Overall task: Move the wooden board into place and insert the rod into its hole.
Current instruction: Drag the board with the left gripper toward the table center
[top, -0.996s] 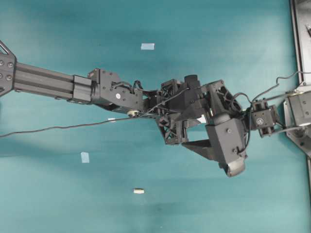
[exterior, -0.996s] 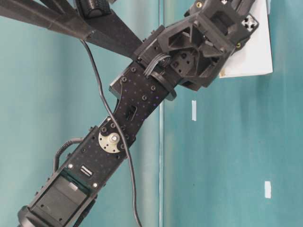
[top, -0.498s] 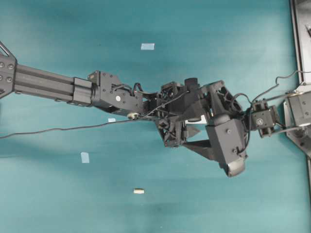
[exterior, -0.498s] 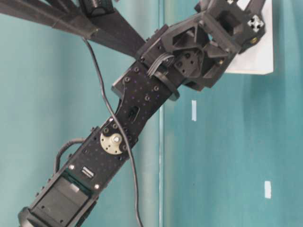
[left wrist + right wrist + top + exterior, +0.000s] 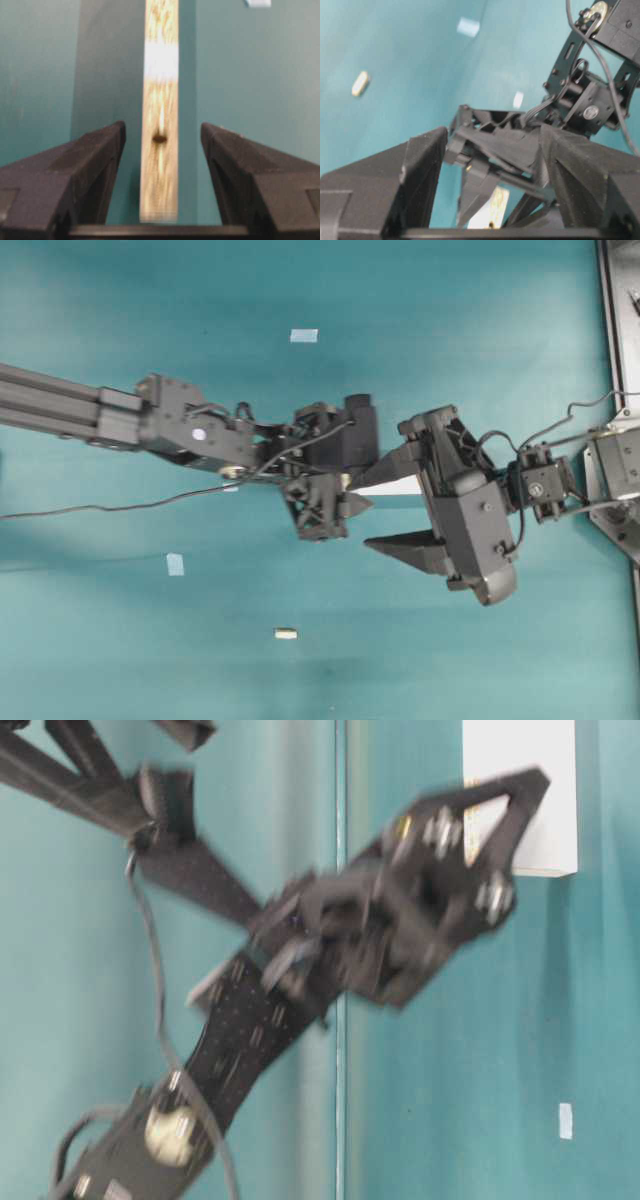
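**Desk:** What is nearest the lens on the left wrist?

**Photographer:** The left gripper (image 5: 161, 165), fingers spread well apart. Between them, touching neither, lies the wooden board (image 5: 160, 130), running straight away from the camera. Teal cloth shows on both sides of the strip, so each finger has a clear margin. A small dark hole (image 5: 159, 138) sits in the board's near part, and its near end stops just short of the gripper body.

**Desk:** And from above?

**Photographer:** Only a pale sliver of the wooden board (image 5: 400, 485) shows there, at the middle of the table (image 5: 120, 660), between the two grippers. The left gripper (image 5: 355, 485) points at it from the left. The right gripper (image 5: 385, 510) faces it from the right, its fingers splayed wide, one above the board and one below, gripping nothing.

**Desk:** Where is the rod?

**Photographer:** The rod (image 5: 286, 634) lies alone on the cloth, well apart from both arms, toward the lower edge of the overhead view. Open table surrounds it on every side.

**Desk:** Anything farther out?

**Photographer:** Pale-blue tape squares: one (image 5: 175, 564) left of the rod, another (image 5: 304, 336) near the top. A dark frame (image 5: 612, 360) edges the table on the right.
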Available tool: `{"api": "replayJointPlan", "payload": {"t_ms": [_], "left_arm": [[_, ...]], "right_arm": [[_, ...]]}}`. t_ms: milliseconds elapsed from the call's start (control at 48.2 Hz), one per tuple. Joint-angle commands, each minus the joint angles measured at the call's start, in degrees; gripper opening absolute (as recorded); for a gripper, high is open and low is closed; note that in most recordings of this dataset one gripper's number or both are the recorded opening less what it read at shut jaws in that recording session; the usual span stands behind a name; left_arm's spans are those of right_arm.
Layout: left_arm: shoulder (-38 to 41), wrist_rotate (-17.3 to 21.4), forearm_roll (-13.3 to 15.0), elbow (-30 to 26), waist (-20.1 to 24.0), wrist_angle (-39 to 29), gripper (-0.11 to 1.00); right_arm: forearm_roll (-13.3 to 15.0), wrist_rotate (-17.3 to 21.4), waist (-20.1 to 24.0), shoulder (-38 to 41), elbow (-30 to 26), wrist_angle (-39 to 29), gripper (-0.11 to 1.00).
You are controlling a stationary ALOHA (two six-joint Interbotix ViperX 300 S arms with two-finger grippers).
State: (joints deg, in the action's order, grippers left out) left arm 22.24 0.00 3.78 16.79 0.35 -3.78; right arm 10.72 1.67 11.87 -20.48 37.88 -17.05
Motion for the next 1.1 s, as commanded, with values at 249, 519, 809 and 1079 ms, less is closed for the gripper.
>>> {"api": "replayJointPlan", "payload": {"t_ms": [249,519,809,1079], "left_arm": [[-8.79,-0.35,-0.09,8.61,-0.09,2.99,0.61],[-10.72,-0.44,-0.09,13.97,-0.09,6.42,0.61],[-10.72,-0.18,-0.09,22.94,0.0,18.46,0.62],[-10.2,0.18,-0.09,30.5,-0.09,29.88,0.61]], "right_arm": [[-0.97,4.83,1.67,5.71,-5.1,-0.09,0.79],[-0.97,13.54,3.69,13.8,-12.04,-5.1,0.79],[-0.97,20.13,4.31,20.65,-19.78,-12.74,0.79],[-1.23,25.84,5.1,28.04,-26.89,-16.87,0.79]]}}
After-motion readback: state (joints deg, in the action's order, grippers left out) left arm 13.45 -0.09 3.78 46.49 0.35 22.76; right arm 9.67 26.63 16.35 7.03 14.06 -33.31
